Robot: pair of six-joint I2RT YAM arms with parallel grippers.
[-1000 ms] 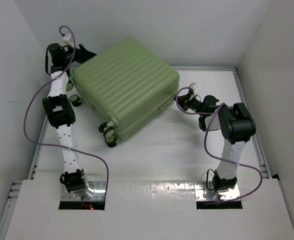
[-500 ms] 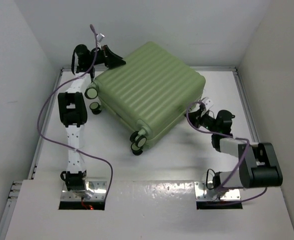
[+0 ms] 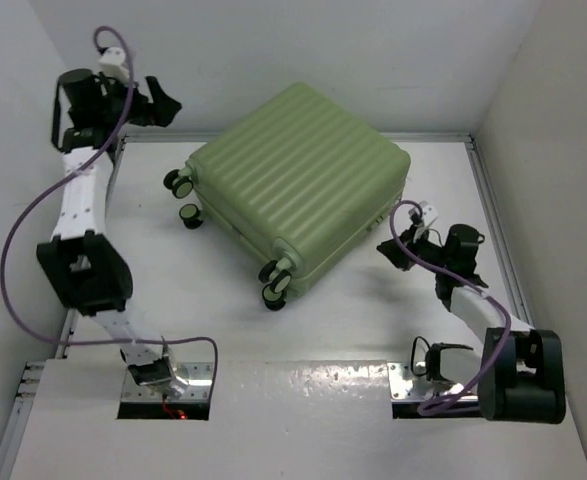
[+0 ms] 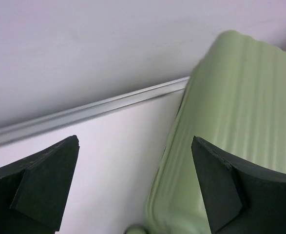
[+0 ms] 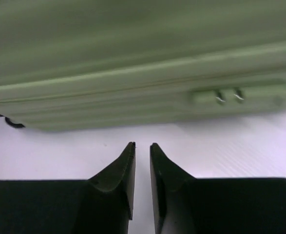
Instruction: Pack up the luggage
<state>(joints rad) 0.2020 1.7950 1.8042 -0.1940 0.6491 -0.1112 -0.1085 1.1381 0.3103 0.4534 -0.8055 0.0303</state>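
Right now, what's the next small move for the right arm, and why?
Probably shift the right gripper sideways toward the two small pulls on the side seam of the luggage. The luggage lies closed, so nothing can go in yet. The gripper faces that side, jaws barely apart and empty, with the pulls right of centre in the wrist view.

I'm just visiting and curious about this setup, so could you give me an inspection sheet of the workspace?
Surface: white table, metal rail along its edge.
Job's things: green suitcase, closed, lying flat, wheels on its near-left side.
Clutter: nothing seen.
Grippers: left gripper wide open, empty, near the back wall; right gripper barely parted, empty, facing the suitcase's side, not touching.
Cables: purple cables loop along both arms.
Surroundings: white walls on three sides.
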